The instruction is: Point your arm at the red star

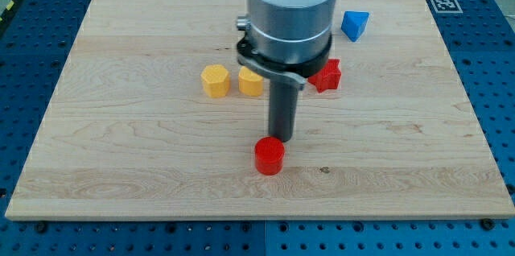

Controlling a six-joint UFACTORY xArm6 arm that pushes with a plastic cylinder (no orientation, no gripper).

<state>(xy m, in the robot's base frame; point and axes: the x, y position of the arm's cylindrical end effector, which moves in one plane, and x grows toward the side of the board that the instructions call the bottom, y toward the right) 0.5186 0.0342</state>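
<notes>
A pale wooden board [121, 159] fills most of the frame, resting on a blue perforated table [24, 55] that shows along the edges. From the top centre, the silver-grey cylindrical arm [291, 10] comes down and narrows into a straight dark rod. My tip [279, 138] sits just below the frame's centre, right at the upper edge of a red cylindrical block [269, 157], so close that they appear to touch, though contact cannot be confirmed.

The red star-shaped block [328, 75] lies on the board to the upper right of my tip, partly hidden behind the arm's lower collar on its left side. It is apart from the tip, with bare wood between them.

Left of the rod, in the middle band of the frame, two yellow blocks sit side by side: a yellow hexagonal block [214, 80] further left, and a second yellow block [250, 82] whose shape is partly covered by the arm. In the upper right, a blue wedge-like block [355, 25] stands well apart from the others.

There are no jaws on this arm; it ends only in the rod.
</notes>
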